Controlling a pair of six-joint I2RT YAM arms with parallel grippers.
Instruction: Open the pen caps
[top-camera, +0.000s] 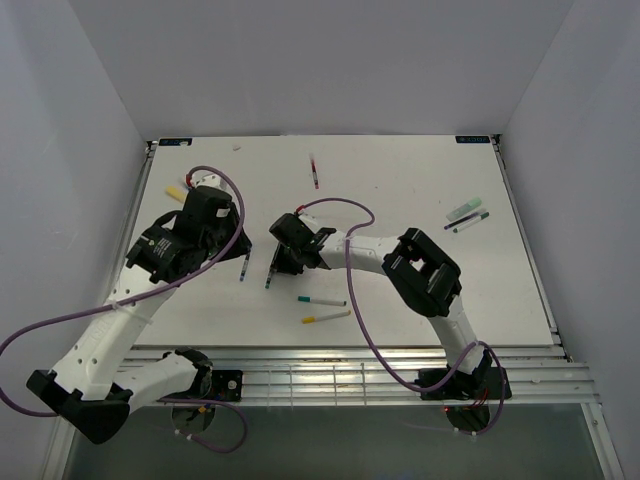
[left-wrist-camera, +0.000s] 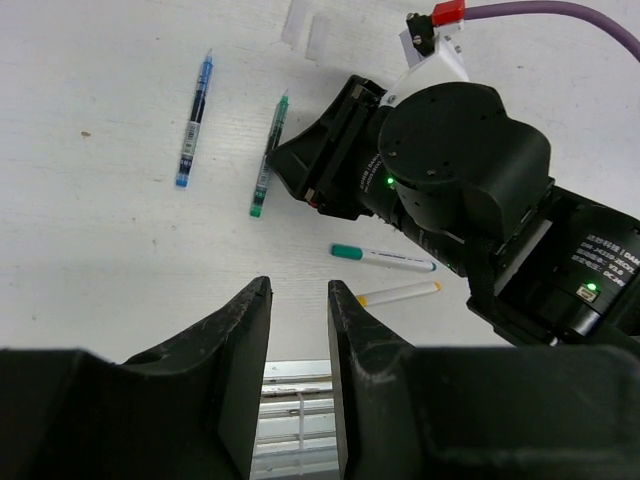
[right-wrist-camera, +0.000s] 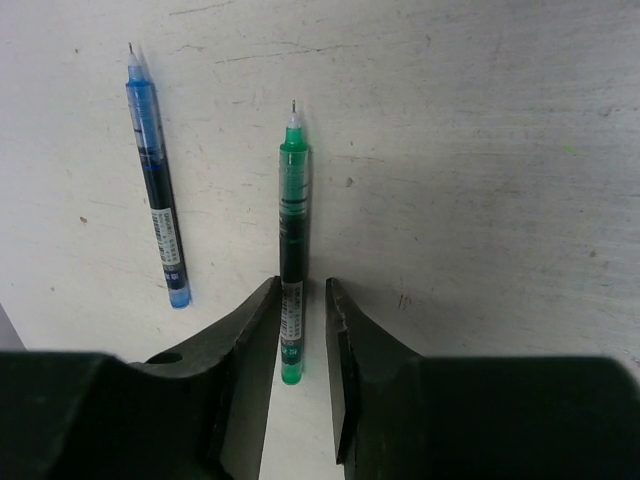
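Green pen (right-wrist-camera: 293, 200) between slightly parted jaws of low right claw (right-wrist-camera: 300, 290); left claw (left-wrist-camera: 298, 288) part-open, empty.

Left hand (left-wrist-camera: 298, 292) parted, blue pen (left-wrist-camera: 194, 120), green pen (left-wrist-camera: 268, 158)

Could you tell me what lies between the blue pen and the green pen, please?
Nothing does: the strip of table between the blue pen and the green pen is bare, as the right wrist view shows.
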